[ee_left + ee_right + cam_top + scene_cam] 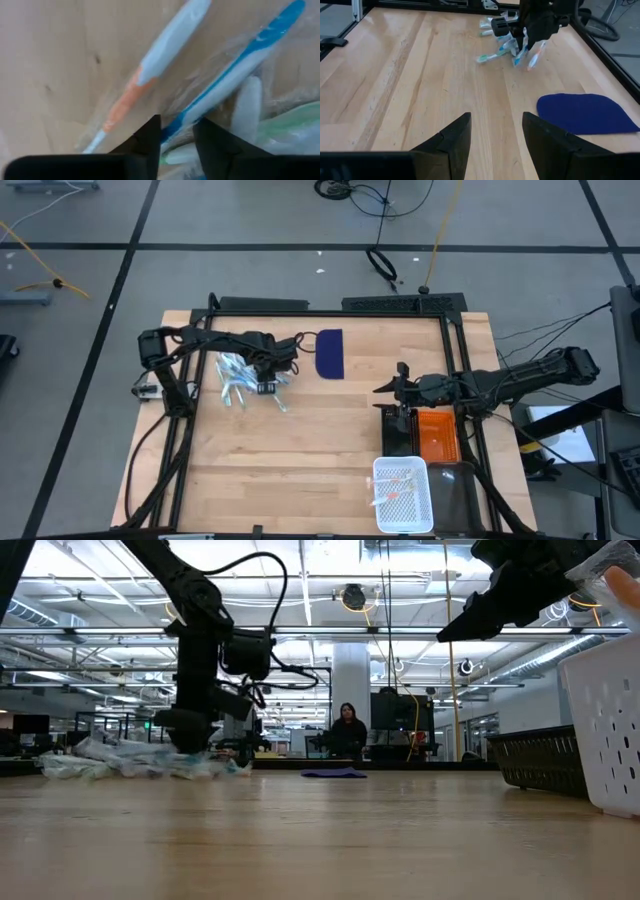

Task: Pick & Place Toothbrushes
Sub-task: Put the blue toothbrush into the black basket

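Blue-and-white toothbrush (pixel 240 65) (another orange-and-white (pixel 150 75))

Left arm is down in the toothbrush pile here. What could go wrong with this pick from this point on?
1. The left gripper has its fingers astride a blue-and-white toothbrush, but a pale one and green ones crowd it, so a double pick seems possible.
2. The brushes look wrapped in clear film, which may slip in the grip.
3. The white basket sits across the table by the waiting right gripper; a weak grip could drop the brush on the way.

three baskets (pixel 403 492), one blue mat (pixel 329 353)
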